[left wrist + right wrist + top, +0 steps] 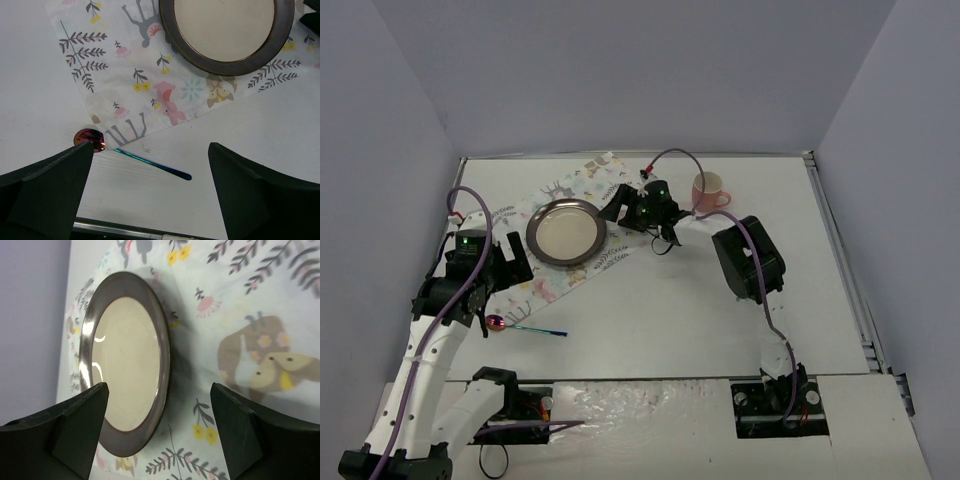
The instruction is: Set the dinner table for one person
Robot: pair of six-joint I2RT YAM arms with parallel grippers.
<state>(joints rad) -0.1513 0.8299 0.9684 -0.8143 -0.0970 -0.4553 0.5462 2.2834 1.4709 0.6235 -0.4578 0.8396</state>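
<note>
The white worktop (700, 320) lies flat beneath both arms: stiff, fixed, smooth, nothing to grip, so things probably slide on it. The thin spoon (145, 159) lies flush on it, likely slippery, best pinched across its handle; the left jaws hang spread above it, the right jaws spread just beside the plate (127, 390)

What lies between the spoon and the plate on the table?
Mostly the animal-print placemat, with a little bare table beside the spoon; the left wrist view shows it.
</note>
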